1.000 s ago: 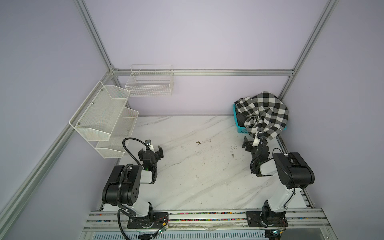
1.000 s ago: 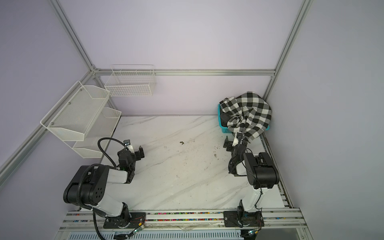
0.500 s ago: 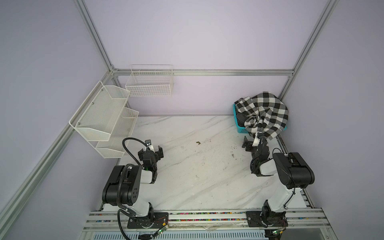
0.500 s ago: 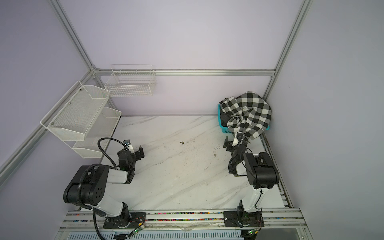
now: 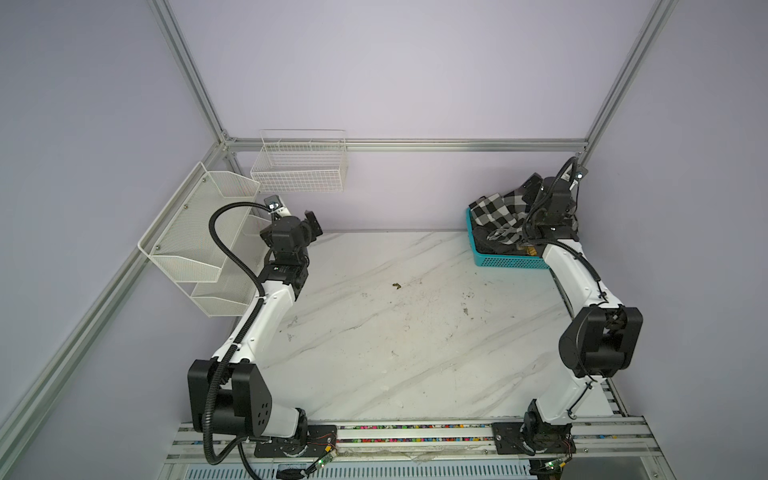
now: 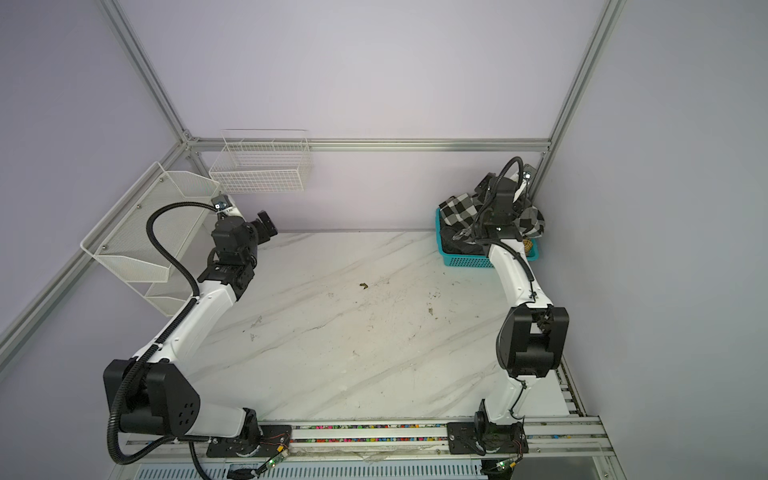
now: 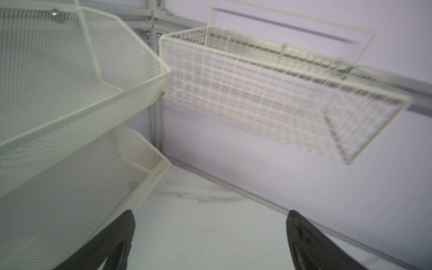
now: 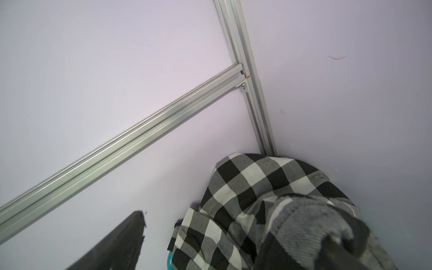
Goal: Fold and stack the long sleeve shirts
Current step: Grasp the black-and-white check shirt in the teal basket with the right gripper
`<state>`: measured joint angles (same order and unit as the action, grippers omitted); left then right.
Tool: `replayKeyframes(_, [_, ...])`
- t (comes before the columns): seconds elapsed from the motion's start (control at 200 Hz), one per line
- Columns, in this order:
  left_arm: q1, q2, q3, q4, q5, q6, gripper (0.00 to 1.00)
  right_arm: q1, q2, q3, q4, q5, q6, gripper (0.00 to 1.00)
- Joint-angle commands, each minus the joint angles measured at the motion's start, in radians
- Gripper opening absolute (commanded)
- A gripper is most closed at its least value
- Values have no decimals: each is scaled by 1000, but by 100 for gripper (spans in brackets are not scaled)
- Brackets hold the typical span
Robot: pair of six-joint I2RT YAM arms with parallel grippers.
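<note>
The long sleeve shirts (image 5: pixel 496 212) (image 6: pixel 457 212) are a crumpled heap of black-and-white checked cloth in a teal basket (image 5: pixel 505 262) (image 6: pixel 465 261) at the back right corner. My right gripper (image 5: pixel 534 187) (image 6: pixel 484 185) hangs over the heap, pointing at the corner. In the right wrist view it (image 8: pixel 217 217) is open, with one dark finger (image 8: pixel 121 240) beside the checked cloth (image 8: pixel 245 198) and the other hidden behind a blurred fold. My left gripper (image 5: pixel 311 224) (image 6: pixel 266 224) (image 7: pixel 210 217) is raised at the back left, open and empty.
A white two-tier mesh rack (image 5: pixel 187 245) (image 7: pixel 58 81) stands against the left wall, close to the left wrist. A white wire basket (image 5: pixel 299 166) (image 7: pixel 268 88) hangs on the back wall. A small speck of debris (image 5: pixel 396 285) lies on the marble table (image 5: pixel 374 332).
Both arms have unfolded from their low rest pose and stretched toward the back. The right gripper now sits over the shirts in the basket, and the left is up by the racks.
</note>
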<state>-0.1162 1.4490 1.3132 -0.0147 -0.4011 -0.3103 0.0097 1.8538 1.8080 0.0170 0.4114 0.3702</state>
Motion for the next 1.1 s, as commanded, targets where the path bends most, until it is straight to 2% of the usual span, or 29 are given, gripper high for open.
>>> replayKeyframes(0.0, [-125, 77, 89, -209, 119, -36, 100, 7, 161, 158, -481, -10, 96, 97])
replayKeyframes(0.105, [-206, 116, 102, -247, 179, -33, 100, 7, 166, 144, -488, -35, 61, 96])
replayKeyframes(0.26, [-285, 146, 91, -288, 257, -20, 100, 7, 158, 116, -538, -54, 84, 92])
replayKeyframes(0.475, [-313, 159, 79, -303, 302, -28, 100, 7, 136, 53, -589, -19, 88, 86])
replayKeyframes(0.515, [-313, 163, 80, -305, 308, -28, 100, 6, 131, 37, -589, -16, 87, 78])
replayKeyframes(0.555, [-313, 165, 83, -309, 313, -27, 99, 6, 128, 27, -589, -9, 89, 64])
replayKeyframes(0.585, [-313, 165, 86, -316, 314, -28, 99, 6, 127, 22, -588, -5, 88, 44])
replayKeyframes(0.62, [-313, 167, 90, -325, 314, -27, 98, 4, 123, 21, -591, -4, 90, 27])
replayKeyframes(0.68, [-313, 163, 91, -336, 308, -28, 97, 4, 112, 23, -581, -17, 89, 8])
replayKeyframes(0.72, [-313, 159, 92, -344, 304, -31, 97, 5, 101, 26, -570, -42, 85, 0])
replayKeyframes(0.79, [-313, 153, 96, -358, 300, -40, 96, 8, 75, 40, -531, -104, 55, 0])
replayKeyframes(0.93, [-312, 151, 144, -409, 239, -67, 96, 60, 66, 167, -486, -360, 5, 0])
replayKeyframes(1.015, [-305, 158, 212, -476, 152, -98, 96, 197, 118, 362, -534, -492, -75, 0])
replayKeyframes(1.095, [-290, 158, 245, -496, 111, -114, 97, 373, 227, 670, -662, -577, -172, 0])
